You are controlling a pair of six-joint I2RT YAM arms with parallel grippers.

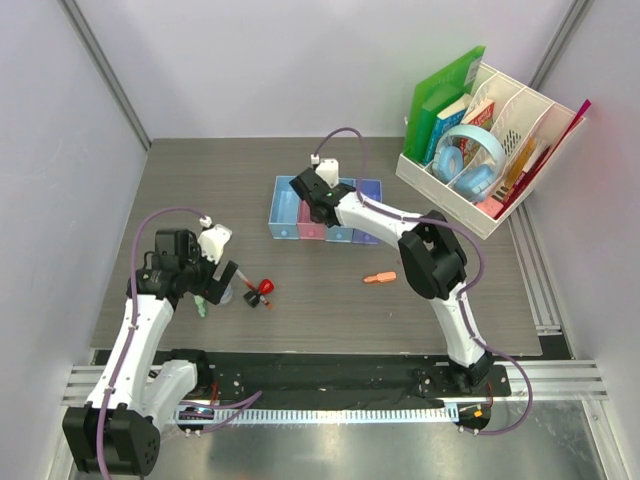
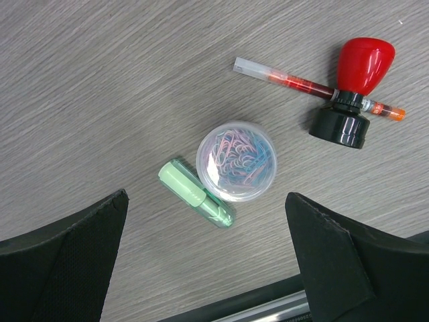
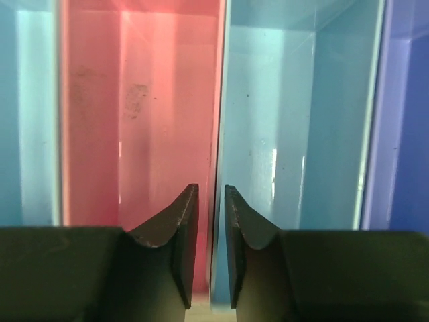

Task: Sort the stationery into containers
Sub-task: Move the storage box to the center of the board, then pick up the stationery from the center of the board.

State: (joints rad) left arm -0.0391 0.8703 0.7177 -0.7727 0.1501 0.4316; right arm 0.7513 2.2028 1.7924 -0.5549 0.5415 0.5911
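Top external view: the containers (image 1: pixel 283 222), four small trays joined in a row (light blue, pink, light blue, purple-blue), are seen toward the back of the grey wood-grain table (image 1: pixel 330 312). The middle trays are largely covered by the right gripper (image 1: pixel 312 195), so their contents cannot be made out here. The stationery is spread over the near half of the table, well apart from the trays. An orange piece (image 1: pixel 378 278) lies alone near the middle. A green piece (image 1: pixel 202 305), a clear disc (image 1: pixel 226 296), a red stamp (image 1: pixel 265 288) and a pen (image 1: pixel 255 298) are clustered at the left, under the left gripper (image 1: pixel 212 290). A white organizer (image 1: pixel 524 112) with books (image 1: pixel 455 120), folders (image 1: pixel 440 95) and blue headphones (image 1: pixel 470 160) is set at the back right corner. The table is enclosed by pale walls (image 1: pixel 250 70).

Left wrist view: the left gripper is spread wide above the table, with nothing between its fingers. The clear disc, filled with pink and blue paper clips (image 2: pixel 236 161), is touched by the green piece at its lower left. The red stamp is crossed at its neck by the pen.

Right wrist view: the right gripper is only slightly parted, a slim gap being left and nothing pinched. Its fingers are lined up over the wall between the pink tray (image 3: pixel 141 114) and the light blue tray (image 3: pixel 295 121). Smooth floors and walls are shown, the pink floor faintly smudged. The purple-blue tray (image 3: pixel 405 114) is glimpsed at the right edge.
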